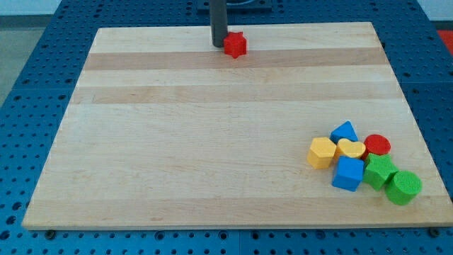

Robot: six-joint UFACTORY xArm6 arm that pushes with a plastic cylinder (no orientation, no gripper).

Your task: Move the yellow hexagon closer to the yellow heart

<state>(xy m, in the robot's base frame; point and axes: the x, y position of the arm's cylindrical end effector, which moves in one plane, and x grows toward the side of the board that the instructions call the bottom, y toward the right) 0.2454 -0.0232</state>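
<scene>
The yellow hexagon lies near the view's lower right, touching the left side of the yellow heart. My tip stands at the view's top centre, just left of a red star-shaped block, far from both yellow blocks.
Around the heart sit a blue triangular block, a red cylinder, a blue cube, a green block and a green cylinder. The wooden board lies on a blue perforated table.
</scene>
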